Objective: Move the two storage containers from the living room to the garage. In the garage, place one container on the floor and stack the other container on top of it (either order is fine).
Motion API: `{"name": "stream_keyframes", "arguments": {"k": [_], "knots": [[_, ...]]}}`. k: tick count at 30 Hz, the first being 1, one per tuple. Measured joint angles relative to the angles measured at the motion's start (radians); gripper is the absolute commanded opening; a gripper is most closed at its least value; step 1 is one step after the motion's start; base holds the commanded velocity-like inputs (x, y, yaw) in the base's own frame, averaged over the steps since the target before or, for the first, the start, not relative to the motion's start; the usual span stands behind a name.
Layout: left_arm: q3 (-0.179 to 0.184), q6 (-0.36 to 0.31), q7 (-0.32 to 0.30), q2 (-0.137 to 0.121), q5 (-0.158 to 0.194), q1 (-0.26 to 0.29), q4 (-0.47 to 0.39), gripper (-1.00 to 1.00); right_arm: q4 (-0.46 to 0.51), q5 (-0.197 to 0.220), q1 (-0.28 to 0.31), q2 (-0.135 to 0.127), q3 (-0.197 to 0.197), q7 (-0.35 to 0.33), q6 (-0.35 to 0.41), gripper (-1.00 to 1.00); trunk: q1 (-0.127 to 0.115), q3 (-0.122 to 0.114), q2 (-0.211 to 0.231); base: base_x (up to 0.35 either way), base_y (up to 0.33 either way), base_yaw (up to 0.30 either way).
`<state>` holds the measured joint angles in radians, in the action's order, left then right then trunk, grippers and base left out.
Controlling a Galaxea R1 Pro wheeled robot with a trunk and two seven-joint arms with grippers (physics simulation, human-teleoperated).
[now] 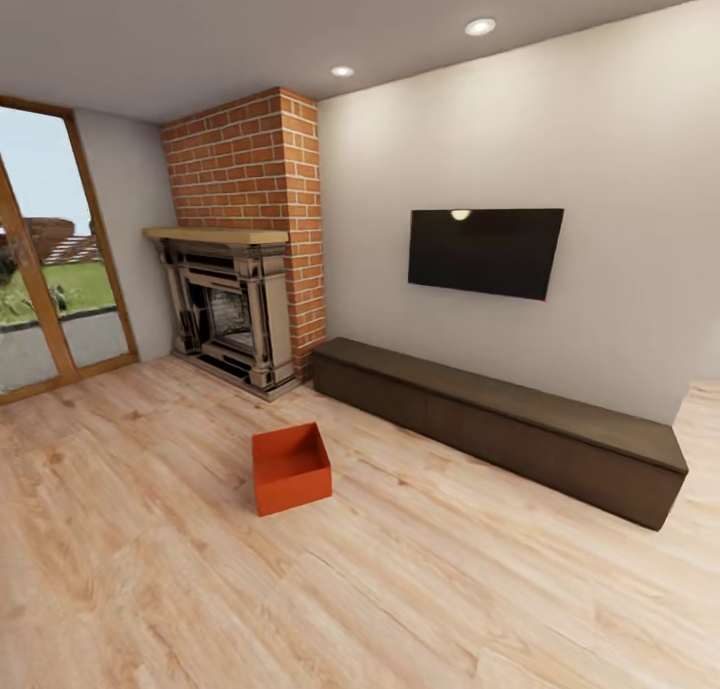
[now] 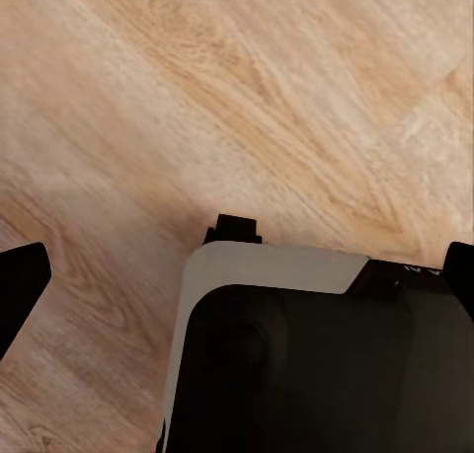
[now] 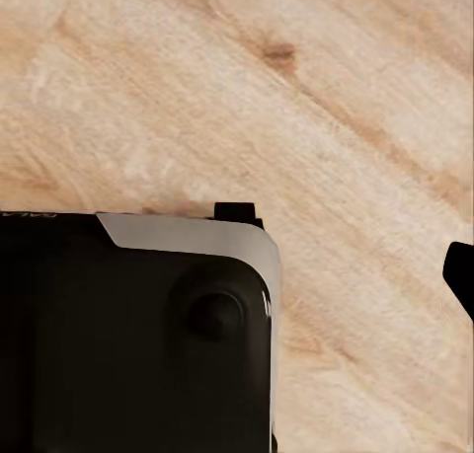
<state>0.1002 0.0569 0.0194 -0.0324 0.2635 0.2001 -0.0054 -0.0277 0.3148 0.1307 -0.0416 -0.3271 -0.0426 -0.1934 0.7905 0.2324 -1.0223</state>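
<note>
I see one storage container (image 1: 291, 467) on living-room plank floor (image 1: 450, 589) before the fireplace (image 1: 232, 309) | looks light, stiff, thin-walled; I'd pinch a rim | both grippers' spread: cannot tell

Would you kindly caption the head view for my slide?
One orange-red storage container sits open on the living room's wood plank floor, before the brick fireplace.

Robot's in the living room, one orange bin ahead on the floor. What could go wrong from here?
1. One orange bin sits on the wood floor.
2. The bin is open-topped with thin walls, so a one-sided pinch could tilt it.
3. The long dark bench runs beside the approach path, so a wide turn of the base might clip it.
</note>
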Motion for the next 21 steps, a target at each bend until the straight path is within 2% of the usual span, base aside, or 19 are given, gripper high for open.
{"name": "stream_keyframes", "arguments": {"k": [21], "knots": [[0.000,0.000,0.000,0.000,0.000,0.000,0.000,1.00,0.000,0.000,0.000,0.000,0.000,0.000,0.000,1.00,0.000,0.000,0.000,0.326,0.000,0.268]]}}
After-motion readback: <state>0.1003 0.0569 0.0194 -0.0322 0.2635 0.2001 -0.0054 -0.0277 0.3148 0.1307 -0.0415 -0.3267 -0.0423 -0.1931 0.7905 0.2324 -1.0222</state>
